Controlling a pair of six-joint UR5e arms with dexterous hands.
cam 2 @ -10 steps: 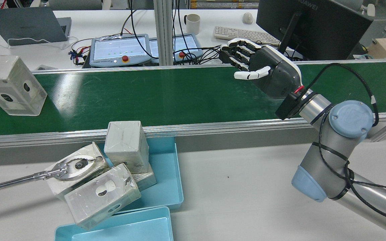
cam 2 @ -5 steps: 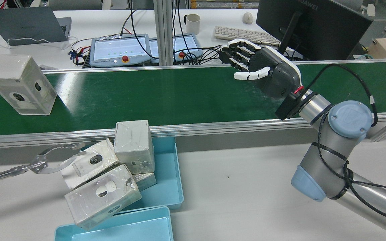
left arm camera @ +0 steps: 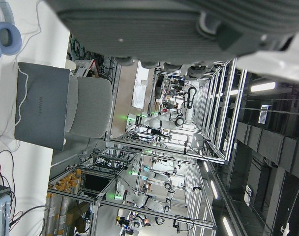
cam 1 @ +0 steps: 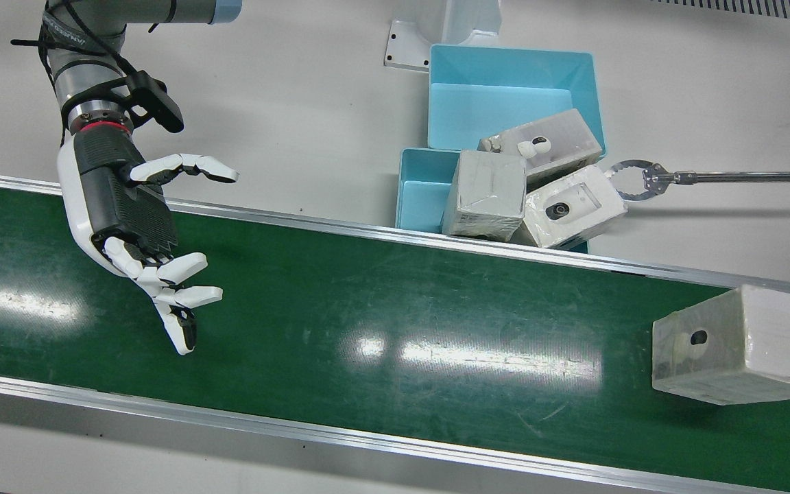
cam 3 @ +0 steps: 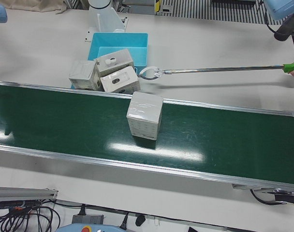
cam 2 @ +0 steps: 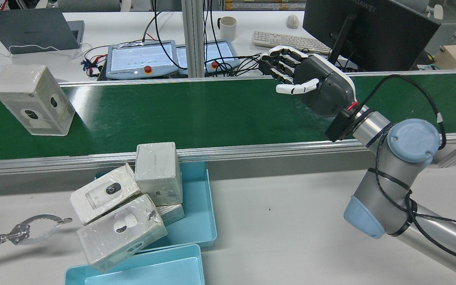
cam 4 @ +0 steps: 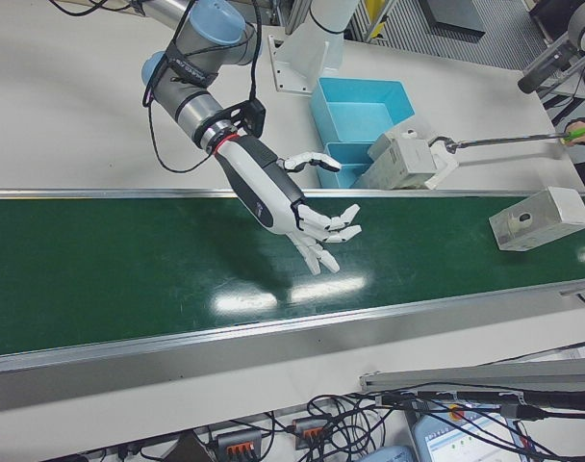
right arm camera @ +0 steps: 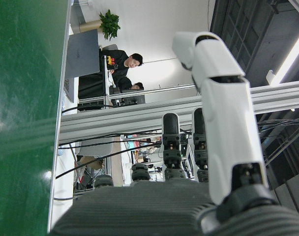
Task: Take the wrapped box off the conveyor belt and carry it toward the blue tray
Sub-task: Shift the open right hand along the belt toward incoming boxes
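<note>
A wrapped white box [cam 2: 34, 101] stands on the green conveyor belt [cam 2: 196, 114] at its far left in the rear view. It also shows in the front view [cam 1: 738, 346], the left-front view [cam 3: 144, 115] and the right-front view [cam 4: 543, 219]. My right hand [cam 2: 323, 89] is open and empty above the belt, far to the right of the box. It also shows in the front view [cam 1: 124, 213] and the right-front view [cam 4: 278, 197]. The blue tray [cam 2: 208, 213] sits just below the belt's near rail. My left hand [left arm camera: 189, 24] is outside the rear view.
Several wrapped boxes [cam 2: 121, 229] are piled in and over the tray. A second blue tray [cam 2: 141, 273] lies nearer me. A long metal grabber tool [cam 2: 34, 227] held by a person reaches in from the left. Laptop, pendants and monitor stand beyond the belt.
The box on the belt has moved right. The grabber tool let go of a piled box and drew back to the lower left. My right hand has stayed put.
</note>
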